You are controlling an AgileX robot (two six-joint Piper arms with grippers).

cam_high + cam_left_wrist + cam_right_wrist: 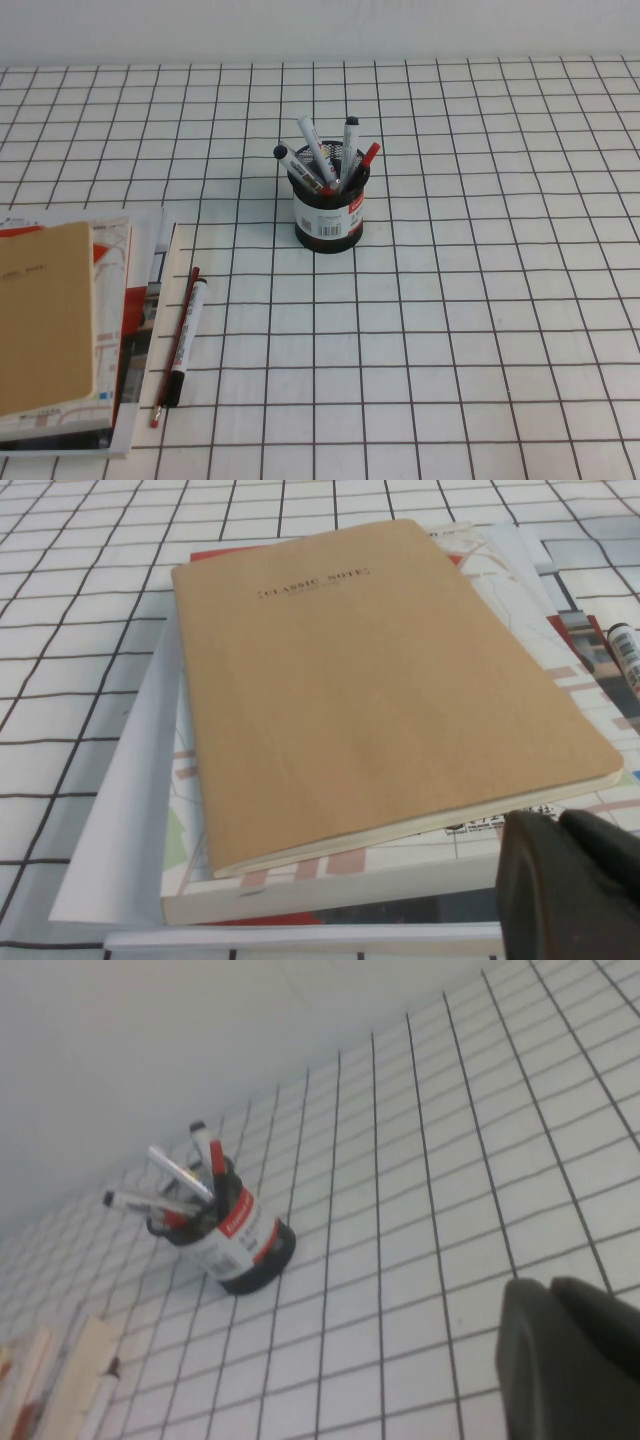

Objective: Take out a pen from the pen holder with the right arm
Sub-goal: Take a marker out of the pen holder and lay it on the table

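Well off mesh holder (329,215), right gripper (552,1292); left gripper (560,822) near notebook (380,680) (both closed, empty)

The pen holder (329,222) is black, red-white labelled; the table (480,300) white, black-gridded.

The pen holder (328,238) looks like black metal mesh with a glossy label (330,212), on a smooth grid-print tablecloth (480,330). Left of the holder, the notebook (40,315) has a matt brown kraft-paper cover and the marker (188,335) is smooth plastic.
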